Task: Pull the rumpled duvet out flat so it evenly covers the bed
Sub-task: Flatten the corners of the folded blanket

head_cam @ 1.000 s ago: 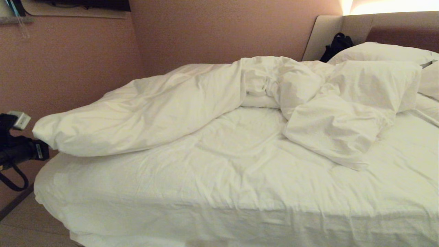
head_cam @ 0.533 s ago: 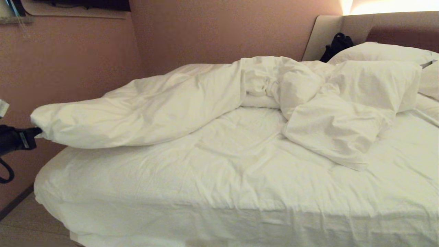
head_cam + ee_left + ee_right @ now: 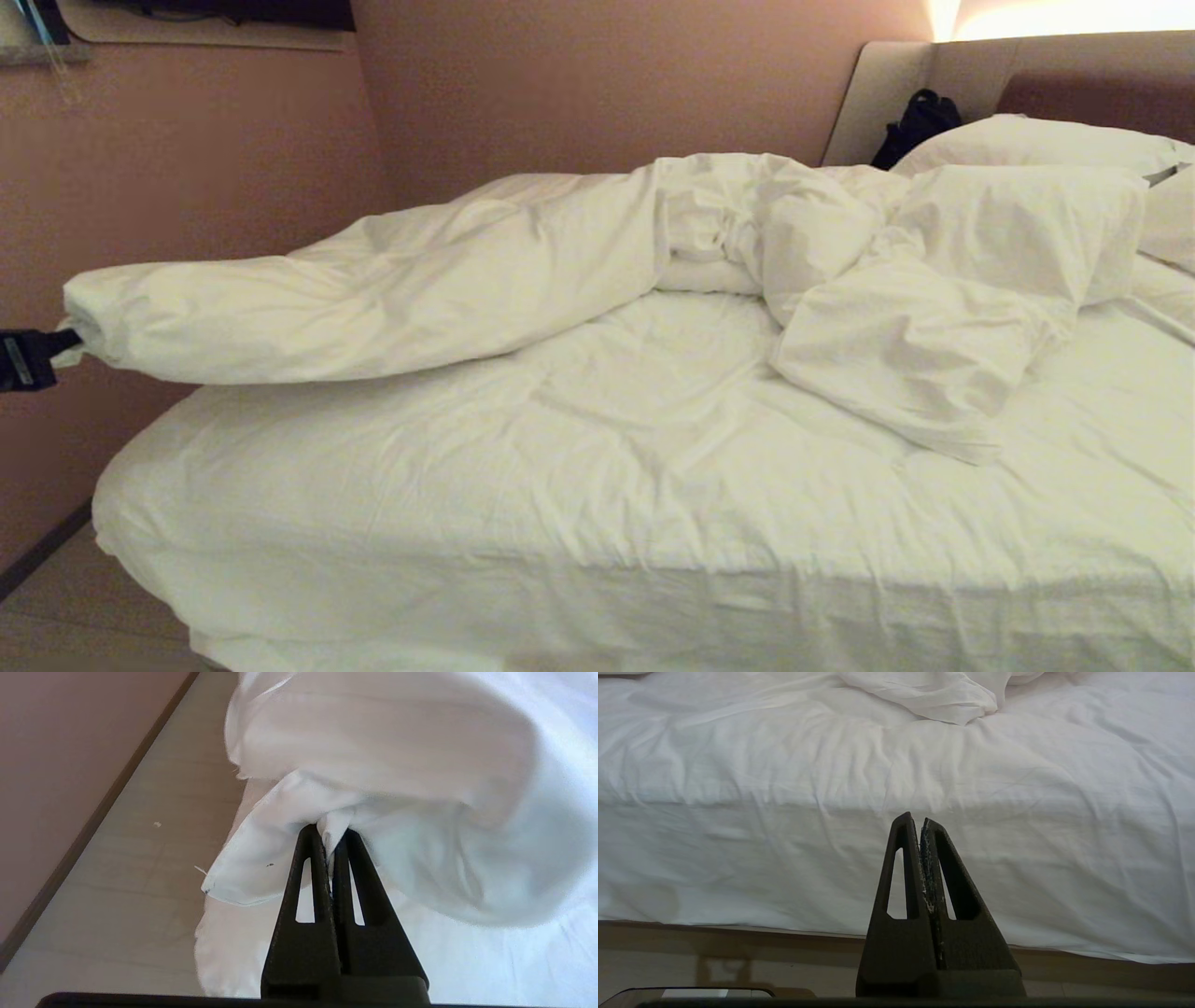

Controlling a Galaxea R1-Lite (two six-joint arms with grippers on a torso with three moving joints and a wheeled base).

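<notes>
Over at nine o'clock from where the robot faces the bed (image 3: 373, 523), the left gripper (image 3: 58, 349) shows only its black tip at the edge of sight, and its two fingers are pinched tight on a small tuck of cloth at the corner of the duvet (image 3: 392, 280). From the camera on that wrist the pinch is plain: the gripper (image 3: 330, 836) has its jaws pressed together with a twist of white cover squeezed between them, the puffy corner of the duvet (image 3: 383, 756) bulging past it and the floor (image 3: 140, 868) showing underneath. That corner hangs out beyond the mattress edge, lifted clear of the sheet. From there the duvet runs as one long roll toward two o'clock, thickening into a heaped, folded mass near the middle of the bed and butting against the pillows (image 3: 1027, 145) by the headboard (image 3: 971, 75). Most of the near half of the mattress lies bare. So the roll's long axis points almost straight at the left gripper, and I would judge that hauling further along that line only stretches it; the cloth needs drawing toward six o'clock to spread. The right gripper (image 3: 920, 826), shut on nothing, waits low at the near side of the bed, nearer the heap.
</notes>
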